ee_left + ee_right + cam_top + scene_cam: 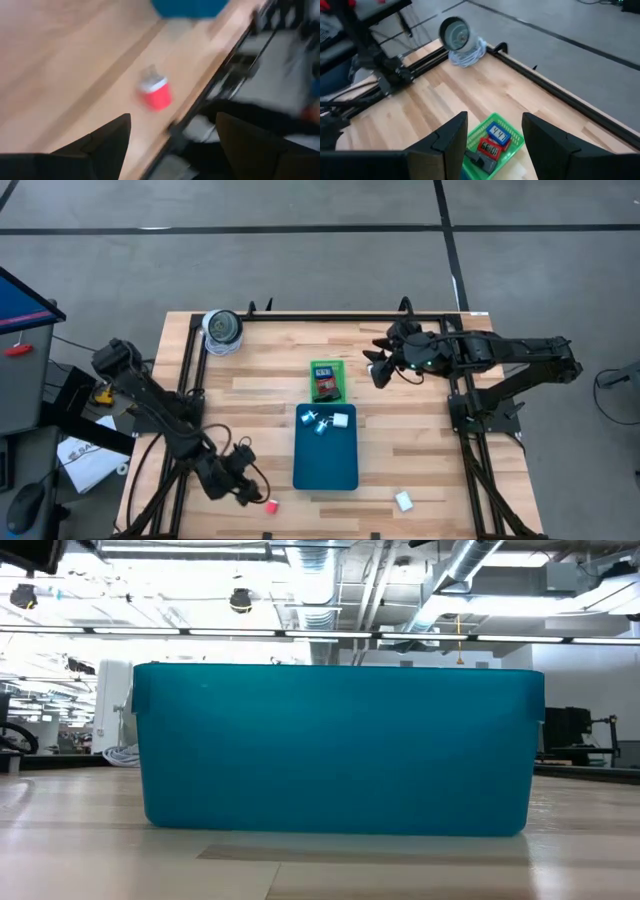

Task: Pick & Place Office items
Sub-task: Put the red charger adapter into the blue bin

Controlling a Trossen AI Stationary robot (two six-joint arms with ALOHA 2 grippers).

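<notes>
Left gripper [248,492]: low at the counter's [260,395] near edge, just beside the red office item [271,506]; jaws spread wide, empty
Right gripper [379,368]: above the far side, near the green tray [327,381]; jaws parted, holding nothing
Teal tray [326,460]: mid-counter; small white and blue pieces [327,421] inside at its far end
White piece [404,500]: on the counter, near edge, right of the teal tray
Green tray: red and blue items [494,140] inside

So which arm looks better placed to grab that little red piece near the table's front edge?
The left one. Its pincer hangs open just beside the red piece, which shows in its wrist view. The right pincer is far across the table, near the green tray.
</notes>
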